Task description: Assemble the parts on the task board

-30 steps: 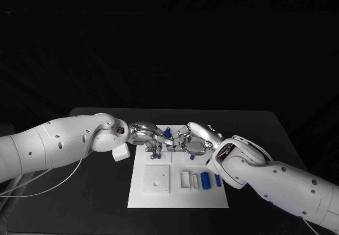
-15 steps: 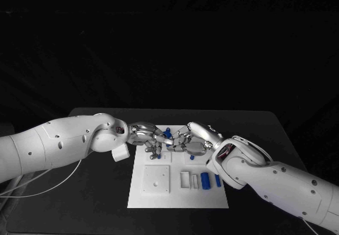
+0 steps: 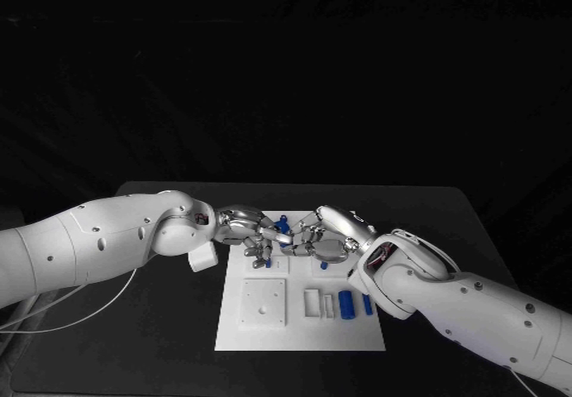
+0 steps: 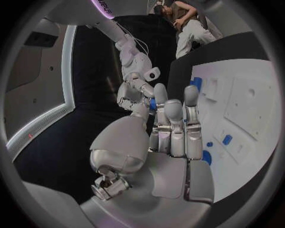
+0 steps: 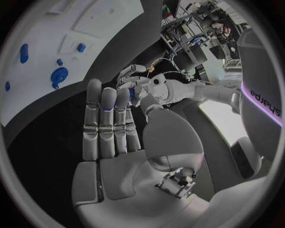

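Silver hands: the left robot hand (image 3: 247, 231) and the right robot hand (image 3: 324, 236) meet over the far end of the white board (image 3: 301, 331), almost touching each other.
Left robot hand: in its wrist view the fingers (image 4: 172, 126) stand straight and side by side. A bit of blue shows at the fingertips where the two hands meet. I cannot tell if it holds that blue bit or only touches it.
Right robot hand: in its wrist view the fingers (image 5: 107, 121) are straight and close together too. I cannot tell if it has hold of anything.
Blue part up top: a small blue part (image 3: 283, 224) shows between the two hands, at the far end of the board.
Other parts: a blue roll (image 3: 347, 305) lies on the near half of the board, beside a thin white bar (image 3: 312, 303). A white square block (image 3: 264, 301) sits to the bar's other side.
Counter: the black counter (image 3: 167, 347) carries the board.
Step now: I think the hands are fitting the small blue part at the far end.
How to do it well: keep the part straight up, line it over its hole, push down slowly, and let one hand steady while the other presses. Do not let the fingers bump each other.
Writing: the word "sharpa", upside down, shows on the arm (image 5: 267, 107) in the right wrist view. A few letters show on the arm (image 4: 106, 5) in the left wrist view, too cut off to read.
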{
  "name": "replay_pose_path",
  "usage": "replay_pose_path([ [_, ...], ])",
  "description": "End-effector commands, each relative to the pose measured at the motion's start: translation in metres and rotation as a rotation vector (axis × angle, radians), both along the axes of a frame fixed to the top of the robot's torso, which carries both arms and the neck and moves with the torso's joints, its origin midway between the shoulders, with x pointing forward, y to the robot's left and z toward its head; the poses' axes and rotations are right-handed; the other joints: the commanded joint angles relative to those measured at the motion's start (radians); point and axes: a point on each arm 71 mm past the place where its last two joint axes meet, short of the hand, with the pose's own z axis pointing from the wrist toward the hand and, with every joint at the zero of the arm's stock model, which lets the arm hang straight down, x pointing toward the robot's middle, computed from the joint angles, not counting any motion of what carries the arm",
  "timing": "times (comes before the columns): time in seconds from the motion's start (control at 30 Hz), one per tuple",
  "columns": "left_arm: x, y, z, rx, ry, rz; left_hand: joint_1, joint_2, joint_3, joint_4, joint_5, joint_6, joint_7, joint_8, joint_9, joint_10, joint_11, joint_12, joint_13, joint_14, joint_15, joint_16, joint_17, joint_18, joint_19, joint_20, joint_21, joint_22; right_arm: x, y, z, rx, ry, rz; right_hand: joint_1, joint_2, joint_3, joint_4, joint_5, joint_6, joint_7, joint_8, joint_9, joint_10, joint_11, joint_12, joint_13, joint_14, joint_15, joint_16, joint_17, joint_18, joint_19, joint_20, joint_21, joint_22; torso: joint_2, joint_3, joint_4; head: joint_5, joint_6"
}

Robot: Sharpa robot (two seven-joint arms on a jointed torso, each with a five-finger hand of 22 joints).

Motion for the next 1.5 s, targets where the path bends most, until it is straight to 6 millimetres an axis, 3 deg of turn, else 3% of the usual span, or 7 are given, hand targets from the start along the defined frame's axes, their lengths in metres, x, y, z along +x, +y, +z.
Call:
replay_pose_path([
  [0.03,0.0022,0.0006,0.0037,-0.028,0.001,0.010,-0.001,-0.009,-0.006,0.001,0.003,-0.004,0.003,0.005,-0.005,-0.007,0.002,-0.001,-0.001,-0.001,0.007,-0.002,-0.001,-0.008,0.003,0.005,-0.003,0.014,-0.0020,0.0002,-0.0033,-0.018,0.002,0.013,0.007,-0.004,0.006,0.000,-0.006,0.011,-0.006,0.007,0.003,0.002,-0.007,0.000,0.001,0.003,-0.006,0.007,0.001,-0.013,-0.005,-0.003,0.003,0.001,0.000,0.0000,-0.0006,0.000,-0.001],
  [1.0,0.0000,-0.0014,0.0027,-0.021,0.021,-0.023,0.016,-0.013,0.015,-0.029,0.004,-0.005,0.001,0.018,-0.029,-0.011,0.002,0.004,0.000,-0.003,0.007,0.002,-0.002,-0.008,0.001,0.007,-0.003,0.015,-0.0023,0.0002,-0.0033,-0.016,0.000,0.014,0.009,-0.008,0.012,0.006,-0.010,0.011,-0.006,0.007,0.003,0.004,-0.007,-0.004,0.001,0.002,-0.005,0.006,0.000,-0.014,-0.006,-0.003,0.001,0.007,0.000,-0.0001,-0.0004,-0.001,-0.001],
  [1.2,-0.0002,-0.0018,0.0026,-0.021,0.021,-0.026,0.036,0.003,0.034,-0.043,0.006,-0.007,-0.002,0.020,-0.033,-0.011,0.000,0.005,-0.001,-0.003,0.006,0.003,-0.002,-0.007,0.000,0.007,-0.002,0.015,-0.0023,0.0002,-0.0034,-0.017,0.001,0.014,0.009,-0.008,0.012,0.006,-0.010,0.011,-0.006,0.007,0.003,0.004,-0.007,-0.004,0.001,0.002,-0.005,0.006,0.000,-0.014,-0.006,-0.003,0.001,0.007,0.000,-0.0001,-0.0003,-0.001,-0.001],
  [1.33,-0.0002,-0.0018,0.0028,-0.024,0.021,-0.028,0.048,0.015,0.074,-0.067,0.065,-0.009,-0.003,0.037,-0.025,-0.007,0.000,0.008,-0.002,-0.002,0.006,0.008,-0.001,-0.006,-0.001,0.007,0.000,0.017,-0.0021,-0.0002,-0.0038,-0.019,0.002,0.014,0.009,-0.008,0.012,0.006,-0.010,0.011,-0.006,0.007,0.003,0.004,-0.007,-0.004,0.001,0.002,-0.005,0.006,0.000,-0.014,-0.006,-0.003,0.001,0.007,0.000,-0.0002,-0.0006,-0.001,-0.001],
  [1.5,-0.0005,-0.0016,0.0029,-0.028,0.022,-0.033,0.021,0.014,0.141,-0.096,0.128,-0.032,-0.005,0.093,0.034,0.004,-0.001,0.005,-0.009,-0.002,0.004,0.012,0.000,-0.005,-0.004,0.005,0.009,0.018,-0.0007,-0.0022,-0.0051,-0.024,0.005,0.008,0.009,-0.008,0.012,0.006,-0.010,0.011,-0.006,0.007,0.003,0.004,-0.007,-0.004,0.001,0.002,-0.005,0.006,0.000,-0.014,-0.006,-0.003,0.001,0.007,0.000,-0.0003,-0.0003,0.000,-0.001],
])
